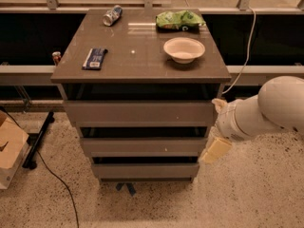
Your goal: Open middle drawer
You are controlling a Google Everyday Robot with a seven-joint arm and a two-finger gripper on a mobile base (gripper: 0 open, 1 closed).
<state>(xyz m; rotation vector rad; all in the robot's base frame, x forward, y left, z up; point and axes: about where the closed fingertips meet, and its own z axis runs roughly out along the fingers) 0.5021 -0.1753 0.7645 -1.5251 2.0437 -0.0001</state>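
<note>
Your tool (216, 149) hangs at the right end of the middle drawer (142, 146), the second of three fronts on the cabinet (142, 171) (it is released). On the tabletop (137, 65) above sit a bowl (184, 49) and a green bag (179, 20).

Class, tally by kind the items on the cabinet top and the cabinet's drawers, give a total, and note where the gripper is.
Can: 1
Green bag: 1
Bowl: 1
Dark packet: 1
Drawers: 3 (top drawer, middle drawer, bottom drawer)
Total: 7
The gripper hangs beside the middle drawer's right end.
</note>
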